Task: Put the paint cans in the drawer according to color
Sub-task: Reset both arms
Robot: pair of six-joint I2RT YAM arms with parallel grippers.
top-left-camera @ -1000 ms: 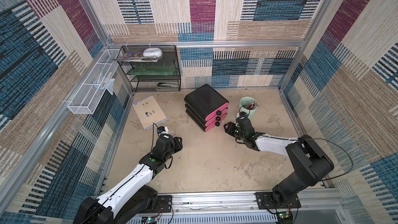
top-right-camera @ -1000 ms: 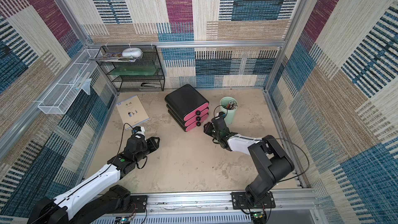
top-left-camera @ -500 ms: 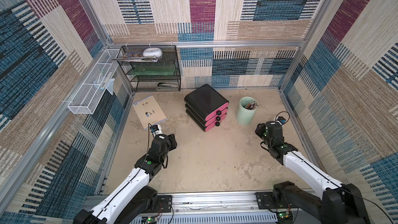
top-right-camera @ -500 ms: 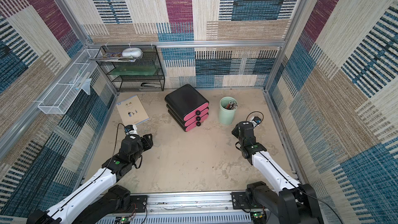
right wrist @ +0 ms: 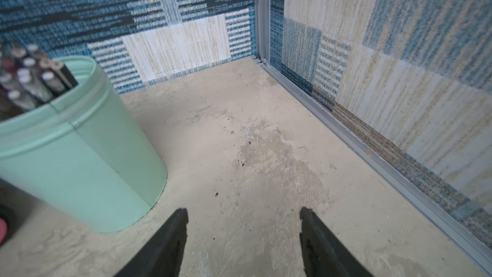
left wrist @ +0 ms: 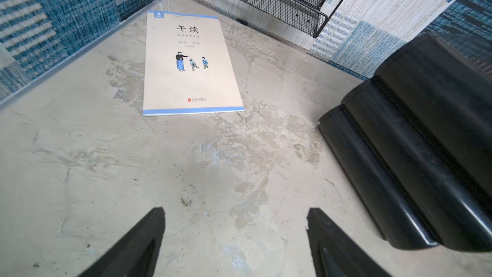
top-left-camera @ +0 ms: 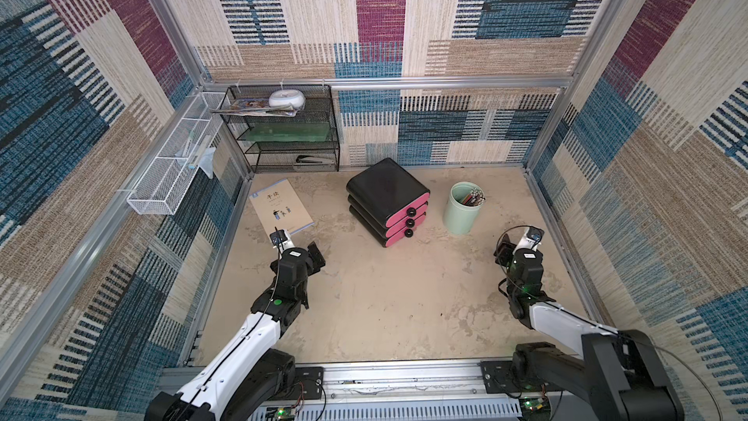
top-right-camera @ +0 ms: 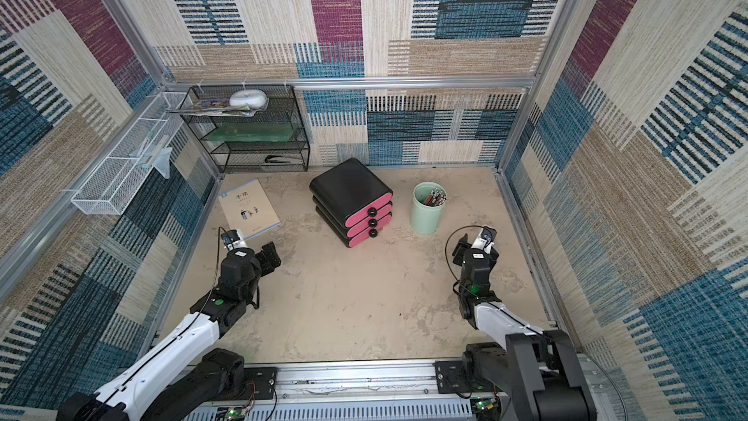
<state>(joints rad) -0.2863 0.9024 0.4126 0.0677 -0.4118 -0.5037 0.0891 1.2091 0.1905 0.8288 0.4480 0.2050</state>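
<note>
Finally clear: both arms have pulled back to the near side of the table (top-left-camera: 384,317).
Left hand (left wrist: 235,211) and right hand (right wrist: 243,210) hang spread and empty; farther off, the drawer (top-left-camera: 384,184) sits with all three tiers shut and no paint cans in sight, so the sorting looks finished.

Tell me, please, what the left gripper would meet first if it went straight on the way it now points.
Probably the bare table just ahead, since the left gripper tilts downward. Its line runs between the book and the drawer, seemingly touching neither, though depth is unclear.
</note>
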